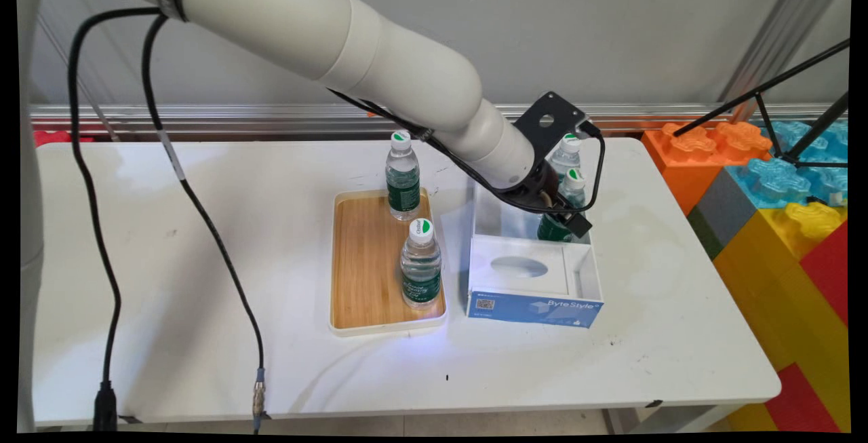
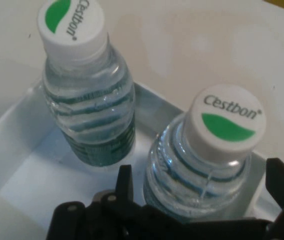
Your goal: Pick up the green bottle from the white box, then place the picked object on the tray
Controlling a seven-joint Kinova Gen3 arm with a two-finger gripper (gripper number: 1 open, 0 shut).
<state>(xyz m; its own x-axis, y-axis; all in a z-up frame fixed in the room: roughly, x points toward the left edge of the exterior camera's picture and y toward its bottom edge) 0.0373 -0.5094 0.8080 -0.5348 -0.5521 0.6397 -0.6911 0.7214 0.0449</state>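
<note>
Hand view shows gripper [image 2: 199, 187] spread wide around the nearer of 2 capped bottles [image 2: 204, 160] in the white box [image 2: 21, 150], partly hidden behind the gripper from the main view, where 2 more stand on the wooden tray [image 1: 366, 260].

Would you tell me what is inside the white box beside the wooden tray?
Two water bottles stand in the white box, the gripper open around the nearer. The gripper partly hides them in the main view.

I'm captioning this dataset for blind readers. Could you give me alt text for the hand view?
The gripper has its open fingers either side of a capped Cestbon water bottle standing in a white box. A second, identical bottle stands just beyond it.
</note>
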